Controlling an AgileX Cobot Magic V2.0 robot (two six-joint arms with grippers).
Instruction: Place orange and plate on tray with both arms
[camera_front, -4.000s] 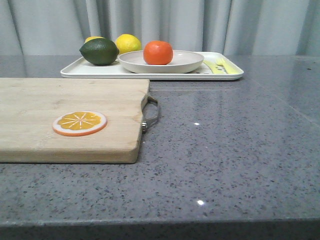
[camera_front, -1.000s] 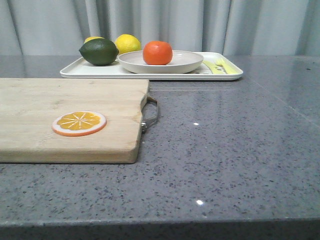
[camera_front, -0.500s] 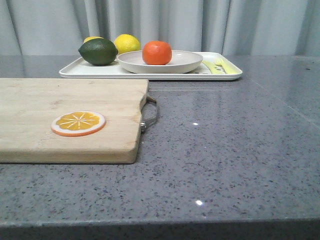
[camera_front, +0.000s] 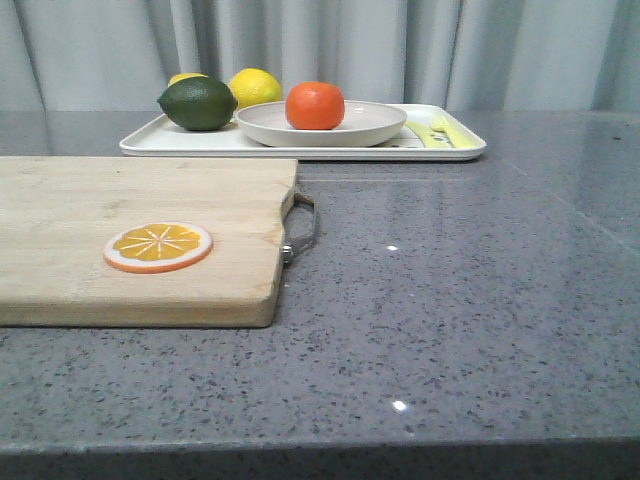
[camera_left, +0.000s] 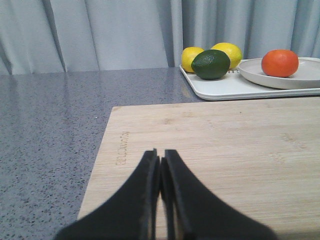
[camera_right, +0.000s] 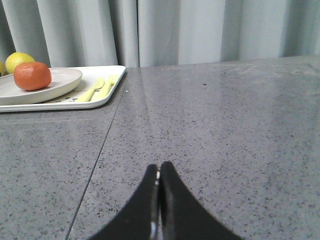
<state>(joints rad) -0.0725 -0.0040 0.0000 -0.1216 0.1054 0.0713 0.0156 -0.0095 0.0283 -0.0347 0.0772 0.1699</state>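
Observation:
The orange rests in the beige plate. The plate stands on the white tray at the back of the table. My left gripper is shut with nothing in it, low over the near part of the wooden cutting board. My right gripper is shut and empty over the bare grey tabletop, well short of the tray. Neither gripper shows in the front view.
A dark green lime and two yellow lemons sit on the tray's left end, yellow cutlery on its right end. An orange slice disc lies on the cutting board, which has a metal handle.
Only the front view's framing wobbles by a few pixels. The orange, plate and tray stay where they were.

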